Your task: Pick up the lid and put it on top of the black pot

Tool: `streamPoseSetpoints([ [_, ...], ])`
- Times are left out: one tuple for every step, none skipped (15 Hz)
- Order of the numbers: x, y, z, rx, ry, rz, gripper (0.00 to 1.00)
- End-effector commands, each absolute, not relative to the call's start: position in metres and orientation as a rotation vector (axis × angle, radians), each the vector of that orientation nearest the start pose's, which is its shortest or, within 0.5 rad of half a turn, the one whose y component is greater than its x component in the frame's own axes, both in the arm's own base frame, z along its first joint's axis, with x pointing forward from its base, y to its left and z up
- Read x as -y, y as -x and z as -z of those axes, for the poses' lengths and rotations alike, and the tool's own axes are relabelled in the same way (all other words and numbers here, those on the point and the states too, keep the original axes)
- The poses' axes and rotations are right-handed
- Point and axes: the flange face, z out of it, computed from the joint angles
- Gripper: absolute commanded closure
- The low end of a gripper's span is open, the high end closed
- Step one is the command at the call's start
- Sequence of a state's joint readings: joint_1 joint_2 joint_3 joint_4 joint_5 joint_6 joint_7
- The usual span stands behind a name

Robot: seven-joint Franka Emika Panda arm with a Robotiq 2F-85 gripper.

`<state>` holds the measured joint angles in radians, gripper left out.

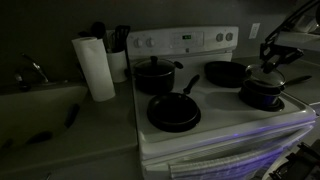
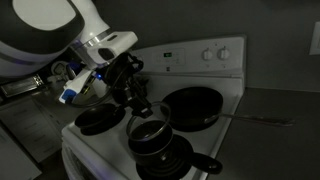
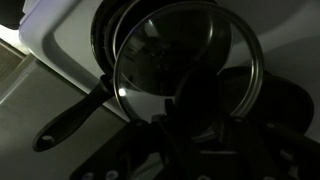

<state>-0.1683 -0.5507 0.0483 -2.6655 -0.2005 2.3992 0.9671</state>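
Observation:
The scene is dim. The small black saucepan [image 1: 263, 98] stands on a front burner of the white stove [image 1: 215, 125], its long handle [image 3: 70, 120] pointing away. The round glassy lid [image 3: 185, 50] with its light rim hangs just over the saucepan's mouth [image 3: 104, 45], slightly tilted. My gripper [image 3: 195, 125] comes down from above and is shut on the lid's dark centre knob, which the fingers mostly hide. In the exterior views the gripper [image 1: 268, 66] [image 2: 138, 103] is right above the lid [image 2: 150, 129] and the saucepan [image 2: 150, 146].
A larger two-handled black pot with a black lid [image 1: 155, 75] and two black frying pans [image 1: 173, 112] [image 1: 225, 72] occupy the other burners. A paper towel roll [image 1: 97, 67] stands on the counter beside the stove. The control panel [image 1: 185, 40] is at the back.

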Motion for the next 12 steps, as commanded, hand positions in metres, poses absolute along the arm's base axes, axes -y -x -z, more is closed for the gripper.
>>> streamPoseSetpoints([
  [0.054,-0.379,-0.431,-1.451,2.745,0.514,0.86],
  [0.054,-0.38,-0.425,-1.446,2.745,0.495,0.86],
  [0.054,-0.38,-0.419,-1.444,2.742,0.478,0.86],
  [0.054,-0.38,-0.415,-1.443,2.74,0.469,0.86],
  [0.054,-0.38,-0.412,-1.437,2.737,0.462,0.86],
  [0.054,-0.38,-0.409,-1.431,2.74,0.457,0.86],
  [0.054,-0.38,-0.408,-1.426,2.744,0.455,0.86],
  [0.055,-0.38,-0.407,-1.43,2.748,0.459,0.86],
  [0.055,-0.38,-0.407,-1.432,2.751,0.464,0.86],
  [0.056,-0.38,-0.407,-1.434,2.754,0.475,0.86],
  [0.057,-0.38,-0.408,-1.436,2.749,0.477,0.86],
  [0.058,-0.38,-0.409,-1.437,2.743,0.48,0.86],
])
